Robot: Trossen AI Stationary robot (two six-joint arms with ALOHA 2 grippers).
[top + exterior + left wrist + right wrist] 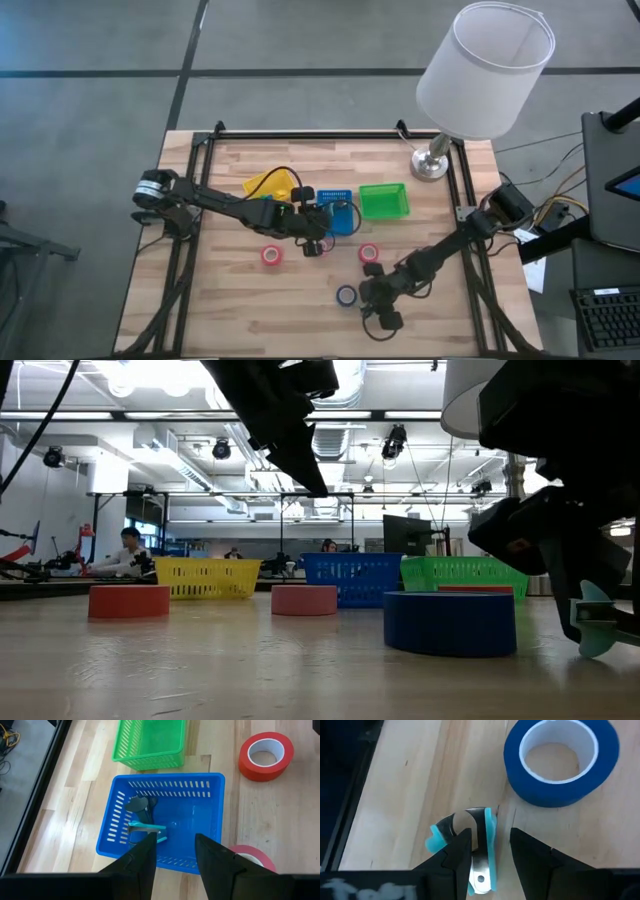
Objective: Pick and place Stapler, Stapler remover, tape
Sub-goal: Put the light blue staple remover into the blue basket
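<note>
A teal and metal stapler remover [481, 851] lies on the wood beside the blue tape [562, 760], near the table's near edge. My right gripper [491, 835] is open and low over it, one finger on each side. My left gripper [175, 840] is open and hovers above the near wall of the blue basket [205, 827]. A dark and teal tool [144, 817] lies inside that basket. One red tape [271, 255] and another red tape [369, 253] rest flat on the table. The pink tape [252, 856] lies flat just beside the left gripper. My right gripper stands over the stapler remover from above, pointing down. One finger [455, 857] overlaps the remover's teal handle [437, 837]; I cannot tell whether it touches. The other finger stands clear of it. The remover lies flat on the table.
A green basket [384, 200] and a yellow basket [270, 185] flank the blue basket [338, 205] along the far half. A lamp [483, 70] stands at the far right corner. A dark frame rail [190, 200] runs along the table's sides. Bare wood lies at the near left.
</note>
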